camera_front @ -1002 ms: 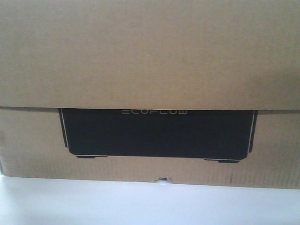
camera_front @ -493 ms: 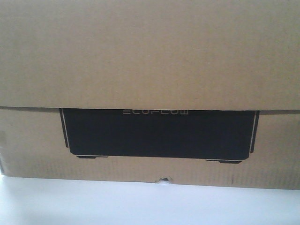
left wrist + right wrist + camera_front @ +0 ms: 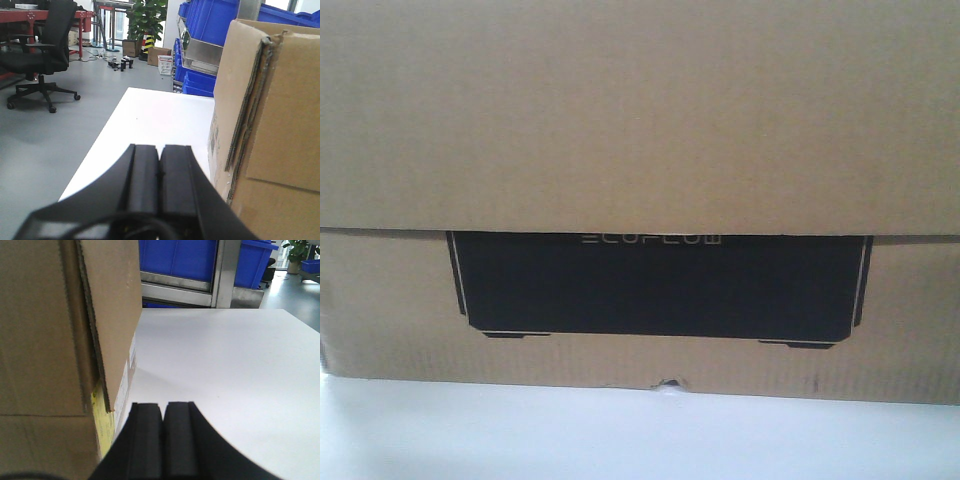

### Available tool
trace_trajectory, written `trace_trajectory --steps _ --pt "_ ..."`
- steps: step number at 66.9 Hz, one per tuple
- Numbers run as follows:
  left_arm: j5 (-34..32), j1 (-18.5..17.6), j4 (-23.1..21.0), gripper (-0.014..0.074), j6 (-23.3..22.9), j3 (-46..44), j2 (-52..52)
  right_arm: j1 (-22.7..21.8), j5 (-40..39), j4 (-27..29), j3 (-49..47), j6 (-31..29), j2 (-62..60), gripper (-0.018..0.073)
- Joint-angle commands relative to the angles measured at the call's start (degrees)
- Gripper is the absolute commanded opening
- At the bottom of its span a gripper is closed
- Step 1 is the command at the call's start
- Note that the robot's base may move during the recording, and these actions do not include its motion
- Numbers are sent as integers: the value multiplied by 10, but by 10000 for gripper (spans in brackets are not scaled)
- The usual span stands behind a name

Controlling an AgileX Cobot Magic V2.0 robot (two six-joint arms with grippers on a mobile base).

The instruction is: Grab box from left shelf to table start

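The brown cardboard box point(image 3: 640, 130) with its black ECOFLOW print fills the front view and stands on the white table point(image 3: 640, 440). In the left wrist view the box point(image 3: 270, 125) is at the right, and my left gripper point(image 3: 160, 148) is shut with nothing in it, just left of the box's side. The right wrist view has the box point(image 3: 50, 340) at the left, with my right gripper point(image 3: 163, 405) shut and empty close beside its side wall. The shelf point(image 3: 175, 287) shows as a silver rail behind the table.
Blue plastic bins point(image 3: 210, 20) fill the rack beyond the table point(image 3: 160, 115). Grey floor point(image 3: 45, 130) lies left of the table edge, with a black office chair point(image 3: 42, 55) and a potted plant point(image 3: 147, 17) farther off. More blue bins point(image 3: 175, 257) sit above the rail.
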Motion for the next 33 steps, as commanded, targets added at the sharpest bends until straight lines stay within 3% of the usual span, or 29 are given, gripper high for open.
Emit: trace_trajectory --steps 1,33 --pt "-51 0 -1 -99 -1 -2 -8 -2 -53 -6 3 0 -5 58" --pt "-51 0 -1 -99 -1 -2 -8 -2 -53 -6 3 0 -5 58"
